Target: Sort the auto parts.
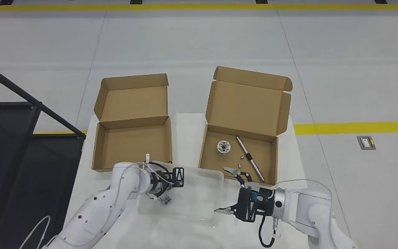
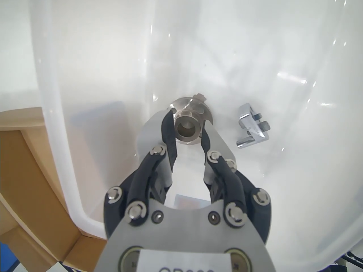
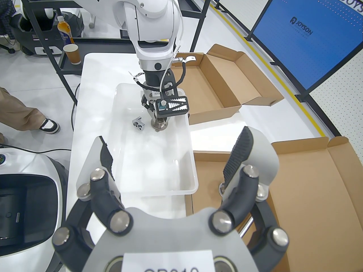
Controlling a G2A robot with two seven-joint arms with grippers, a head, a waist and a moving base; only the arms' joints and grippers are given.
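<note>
On the white counter (image 1: 186, 134) stand two open cardboard boxes, the left box (image 1: 130, 146) and the right box (image 1: 268, 149), with one clear plastic tray (image 3: 194, 171) on their near side. Several metal parts are visible, two in the tray and the others in the right box. In the tray, a flanged bushing (image 2: 184, 105) rests on the floor, with a small drilled block (image 2: 252, 127) just beside it on its near side. The right box holds a round hub (image 1: 224, 147) and, to its right, a slender rod (image 1: 249, 159). The left hand (image 2: 186, 125) is partly open above the bushing's neck. The right hand (image 3: 174, 140) is spread wide and holds nothing. It hangs over the tray's right wall.
</note>
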